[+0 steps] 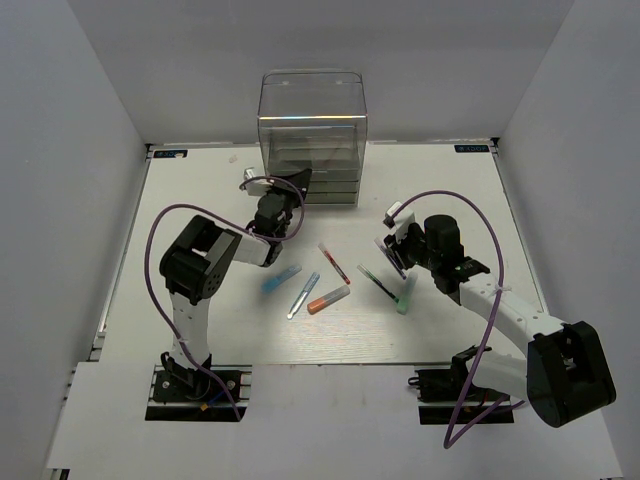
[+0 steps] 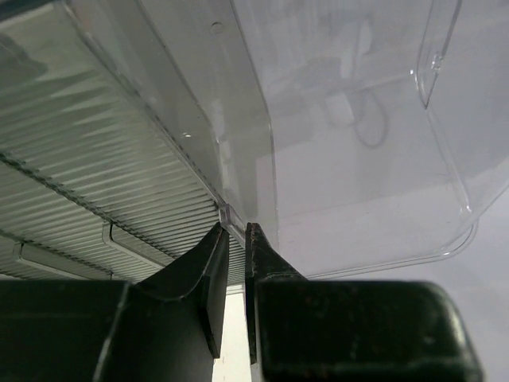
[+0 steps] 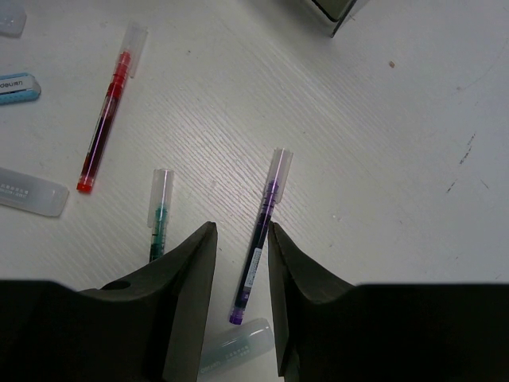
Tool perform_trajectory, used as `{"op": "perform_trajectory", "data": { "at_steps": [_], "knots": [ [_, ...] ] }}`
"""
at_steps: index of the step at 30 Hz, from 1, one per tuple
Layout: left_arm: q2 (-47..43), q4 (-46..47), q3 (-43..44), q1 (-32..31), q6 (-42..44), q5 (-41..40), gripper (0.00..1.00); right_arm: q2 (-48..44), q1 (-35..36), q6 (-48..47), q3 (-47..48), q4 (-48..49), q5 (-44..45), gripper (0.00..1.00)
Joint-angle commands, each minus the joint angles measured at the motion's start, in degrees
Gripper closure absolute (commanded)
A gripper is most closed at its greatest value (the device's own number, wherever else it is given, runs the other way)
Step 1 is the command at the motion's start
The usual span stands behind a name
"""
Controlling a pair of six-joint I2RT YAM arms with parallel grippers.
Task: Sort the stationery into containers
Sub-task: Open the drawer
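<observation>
The clear drawer unit (image 1: 312, 120) stands at the back centre. My left gripper (image 1: 291, 188) is at its lower left front. In the left wrist view my left gripper (image 2: 235, 228) is shut on a clear lip (image 2: 230, 216) of a ribbed tray (image 2: 95, 167). My right gripper (image 1: 394, 250) is partly open and empty, and hangs over the pens. In its wrist view my right gripper (image 3: 241, 231) straddles a purple pen (image 3: 258, 239) lying on the table. A green pen (image 3: 159, 215) and a red pen (image 3: 103, 119) lie to its left, and a mint marker (image 3: 235, 346) lies below it.
On the table in the top view lie a blue marker (image 1: 281, 278), a silvery-blue pen (image 1: 303, 295), an orange marker (image 1: 328, 298), a red pen (image 1: 334, 262), a dark pen (image 1: 377, 282) and a mint-green marker (image 1: 405, 293). White walls close the table on three sides.
</observation>
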Motion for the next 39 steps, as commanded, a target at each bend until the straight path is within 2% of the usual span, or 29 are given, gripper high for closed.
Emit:
{"op": "perform_trajectory", "data": {
  "at_steps": [1, 21, 29, 39],
  "knots": [
    [-2.8, 3.2, -2.5, -1.0, 0.7, -1.0, 1.0, -1.3, 0.0, -0.3, -0.2, 2.3, -0.2, 0.62],
    [-11.6, 5.7, -6.3, -2.6, 3.6, 3.2, 1.0, -1.4, 0.0, -0.1, 0.1, 1.9, -0.6, 0.62],
    [-16.0, 4.5, -8.9, -2.6, 5.9, 3.8, 1.0, -0.9, 0.0, -0.1, 0.2, 1.9, -1.2, 0.58],
    [-17.8, 3.9, -7.7, -2.6, 6.9, 3.8, 1.0, -0.7, 0.0, -0.2, 0.7, 1.6, -1.3, 0.57]
  ]
}}
